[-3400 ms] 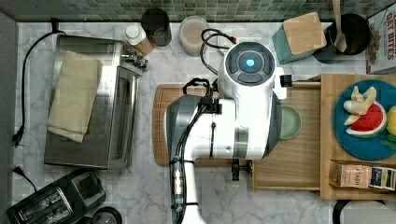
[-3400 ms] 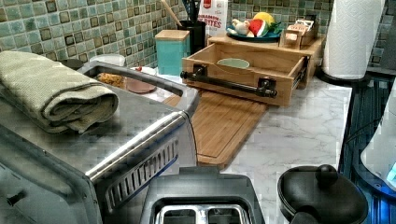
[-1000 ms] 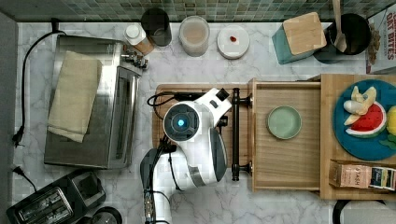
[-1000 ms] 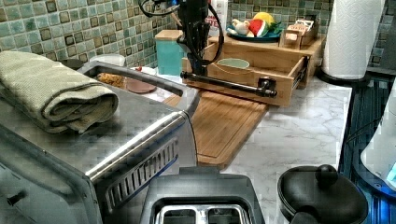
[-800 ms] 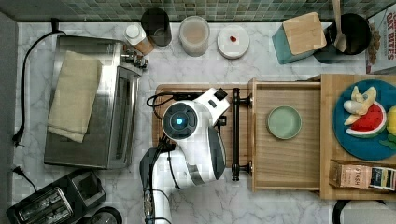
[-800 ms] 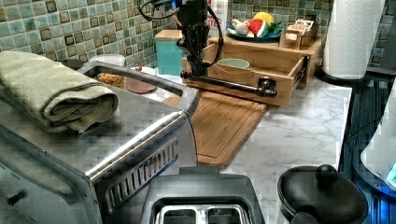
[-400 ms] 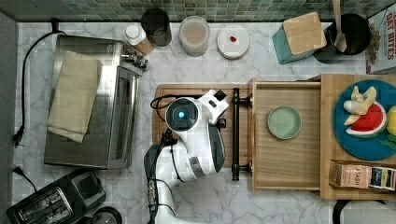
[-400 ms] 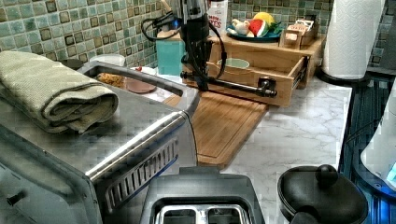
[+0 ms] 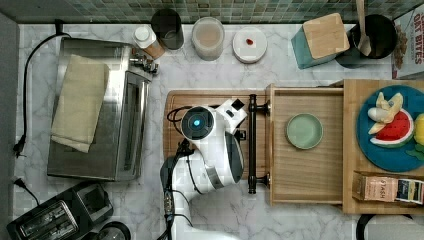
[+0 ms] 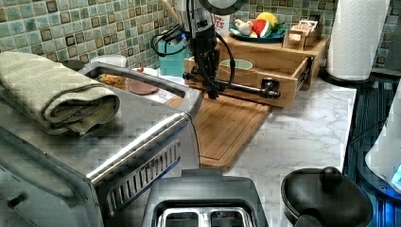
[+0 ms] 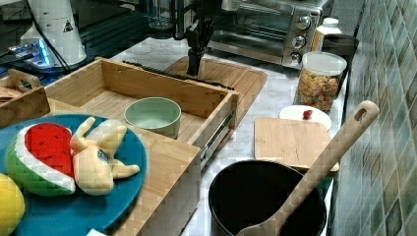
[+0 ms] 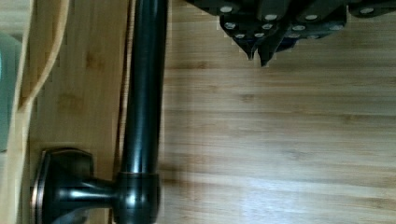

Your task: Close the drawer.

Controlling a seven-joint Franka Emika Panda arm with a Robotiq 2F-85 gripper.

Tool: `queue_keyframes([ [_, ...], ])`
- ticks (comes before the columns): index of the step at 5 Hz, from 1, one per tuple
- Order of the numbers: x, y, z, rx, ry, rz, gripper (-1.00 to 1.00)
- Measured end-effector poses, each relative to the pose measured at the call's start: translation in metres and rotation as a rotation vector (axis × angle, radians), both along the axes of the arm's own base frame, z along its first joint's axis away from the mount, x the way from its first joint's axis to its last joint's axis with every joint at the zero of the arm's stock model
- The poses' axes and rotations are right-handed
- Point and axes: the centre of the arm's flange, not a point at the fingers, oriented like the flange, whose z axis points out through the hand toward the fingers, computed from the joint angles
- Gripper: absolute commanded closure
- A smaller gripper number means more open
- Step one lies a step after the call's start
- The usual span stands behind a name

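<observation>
The drawer (image 9: 307,177) is a light wooden box pulled out from under the cabinet top, with a green bowl (image 9: 304,131) inside. Its black bar handle (image 9: 252,145) faces the cutting board (image 9: 175,102). My gripper (image 10: 210,92) hangs fingers-down just in front of the handle (image 10: 246,87), low over the board. In the wrist view the fingertips (image 12: 250,50) are shut together with nothing between them, a short gap away from the handle (image 12: 144,93). In the right view the gripper (image 11: 193,66) stands beyond the drawer's front wall (image 11: 162,88). My arm (image 9: 212,145) hides it from above.
A toaster oven (image 9: 97,115) with a folded towel stands at the top view's left, beside the cutting board. The cabinet top (image 9: 352,150) carries a blue fruit plate (image 9: 392,130). Jars, a lidded teal box (image 9: 320,40) and a black pot (image 11: 265,201) line the tiled wall.
The arm came off the drawer and down in front of its handle. Over the last second the gripper sank lower toward the cutting board. The drawer has not moved.
</observation>
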Motion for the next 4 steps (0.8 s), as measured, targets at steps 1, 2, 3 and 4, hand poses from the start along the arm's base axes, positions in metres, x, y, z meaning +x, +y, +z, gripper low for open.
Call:
queue_keyframes([
  [1, -0.001, -0.009, 0.002, -0.007, -0.003, -0.001, 1.00],
  [2, -0.003, -0.021, 0.000, -0.001, 0.013, 0.034, 1.00],
  [3, 0.001, -0.039, -0.003, 0.021, 0.011, 0.085, 1.00],
  [4, 0.004, -0.058, -0.010, 0.054, -0.036, 0.042, 1.00],
])
